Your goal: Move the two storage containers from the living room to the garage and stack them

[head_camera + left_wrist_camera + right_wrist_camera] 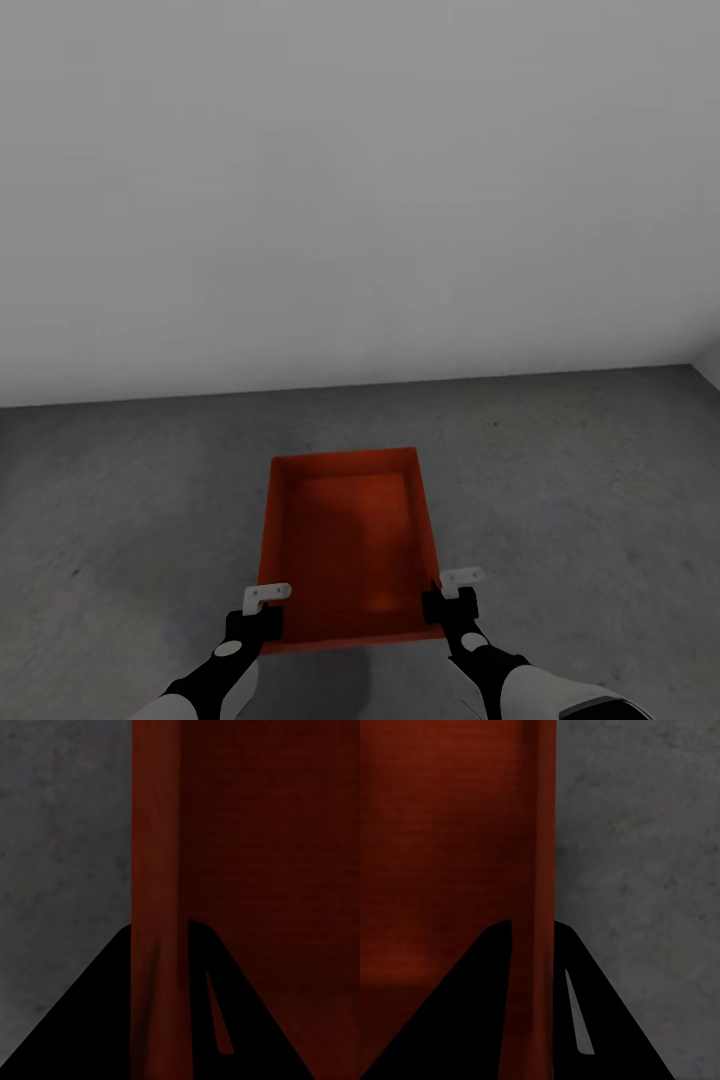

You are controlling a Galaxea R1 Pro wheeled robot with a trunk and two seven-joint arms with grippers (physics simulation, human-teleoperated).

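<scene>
- We are looking down at one orange-red container (pixel 350 545), open side up, in front of our base, over the dark grey concrete floor (pixel 120 500).
- A plain white wall (pixel 350 180) is running behind it; the container is sitting well short of the wall line.
- Our left gripper (pixel 262 612) is gripping the container's left wall near its near corner; in the left wrist view the wall (pixel 157 870) is running straight between the two dark fingers (pixel 90 1020), one inside, one outside.
- Left jaws are closed down to the wall's thickness, holding it.
- Our right gripper (pixel 450 598) is doing the same on the right wall near the near corner; in the right wrist view the wall (pixel 544 870) is passing between the fingers (pixel 607 1020).
- Right jaws are also narrowed onto the wall, clamping it.
- Both wrist views are showing the container's inside (pixel 442 855) on one side of the wall and the floor (pixel 645 870) on the other.
- We cannot tell whether the container is resting on the floor or held just above it.
</scene>
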